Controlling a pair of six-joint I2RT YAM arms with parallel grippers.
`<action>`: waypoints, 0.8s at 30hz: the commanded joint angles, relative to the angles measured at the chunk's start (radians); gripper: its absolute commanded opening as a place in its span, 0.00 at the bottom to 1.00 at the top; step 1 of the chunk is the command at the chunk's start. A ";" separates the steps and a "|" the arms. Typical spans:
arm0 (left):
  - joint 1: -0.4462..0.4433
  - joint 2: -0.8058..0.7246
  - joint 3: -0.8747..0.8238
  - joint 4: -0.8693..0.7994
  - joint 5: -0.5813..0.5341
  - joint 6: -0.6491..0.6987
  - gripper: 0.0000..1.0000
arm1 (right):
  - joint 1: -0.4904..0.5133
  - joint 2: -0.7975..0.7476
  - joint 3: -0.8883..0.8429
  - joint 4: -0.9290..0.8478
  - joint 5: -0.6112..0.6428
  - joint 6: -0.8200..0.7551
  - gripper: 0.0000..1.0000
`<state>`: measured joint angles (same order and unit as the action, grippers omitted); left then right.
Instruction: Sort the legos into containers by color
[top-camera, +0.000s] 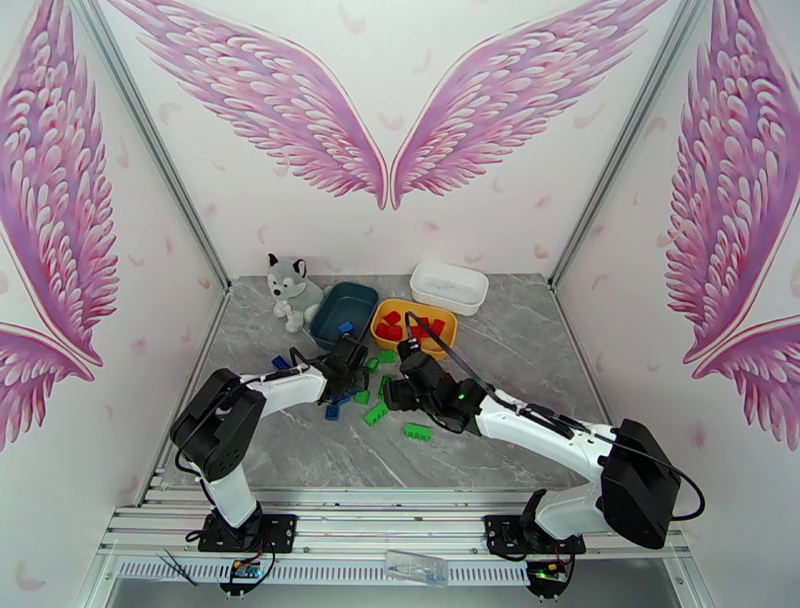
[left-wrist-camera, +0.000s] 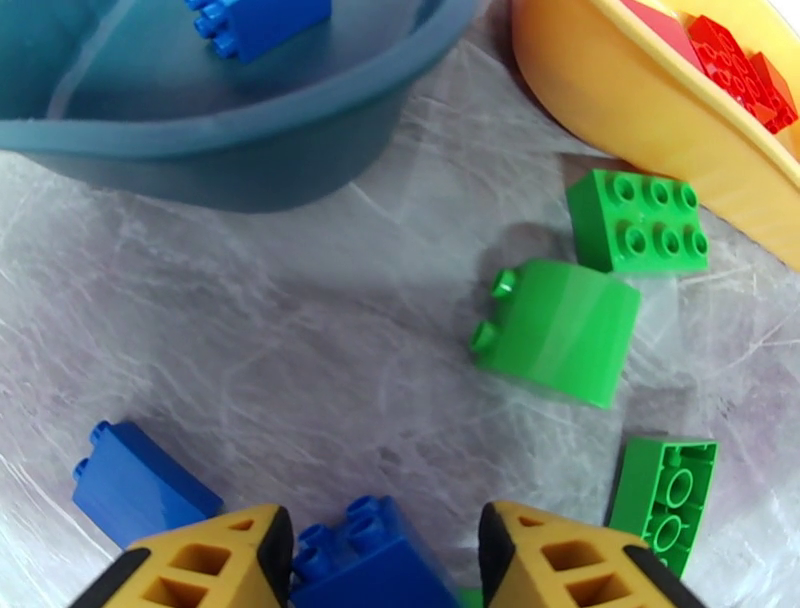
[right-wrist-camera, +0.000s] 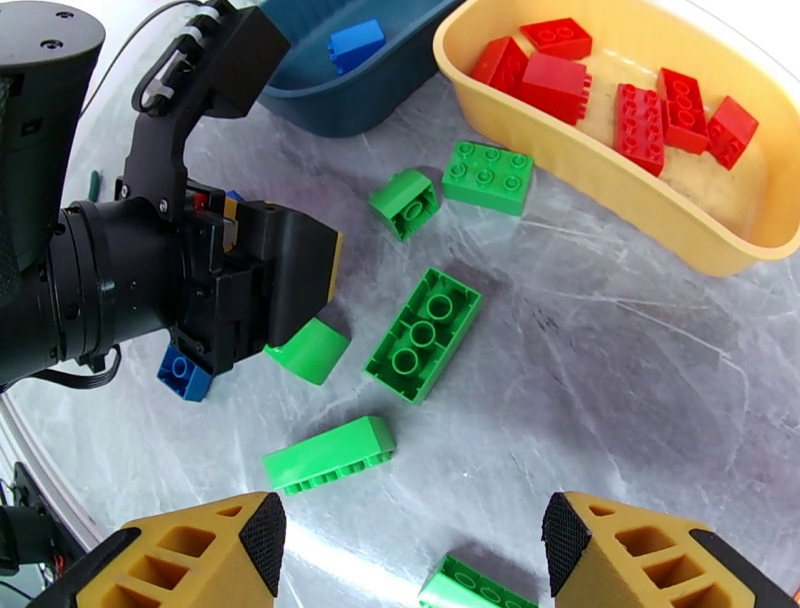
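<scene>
Left hand on a blue pick, right hand waiting over the greens
Left hand (left-wrist-camera: 385, 560) straddles a small blue studded plastic brick (left-wrist-camera: 365, 550) on the grey marbled desk (left-wrist-camera: 300, 340). One pad touches and there's a sliver of gap at the other, so no clamp yet. Right hand (right-wrist-camera: 415, 545) is wide open and empty above loose green bricks (right-wrist-camera: 423, 333). Dark teal plastic tub (left-wrist-camera: 250, 150) holds one blue, yellow plastic tub (right-wrist-camera: 600, 175) holds the red bricks (right-wrist-camera: 640, 100). Risks: the brick sits skewed and off-centre, so it could twist out on lift; a second blue brick (left-wrist-camera: 140, 485) just beside the finger may get shoved; the arms are close enough to clash
</scene>
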<state>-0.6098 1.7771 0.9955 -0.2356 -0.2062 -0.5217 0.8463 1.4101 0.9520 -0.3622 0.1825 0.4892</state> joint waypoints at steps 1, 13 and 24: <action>-0.005 -0.007 0.005 -0.024 -0.018 0.019 0.52 | -0.007 -0.023 0.013 -0.004 -0.008 -0.002 0.74; -0.004 -0.064 -0.025 -0.037 -0.045 0.055 0.44 | -0.008 -0.023 0.013 -0.002 -0.005 -0.001 0.74; -0.001 -0.163 -0.017 -0.066 -0.058 0.079 0.51 | -0.008 -0.021 0.013 -0.004 0.000 -0.002 0.74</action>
<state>-0.6106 1.6463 0.9817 -0.2676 -0.2523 -0.4580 0.8463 1.4101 0.9520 -0.3622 0.1829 0.4892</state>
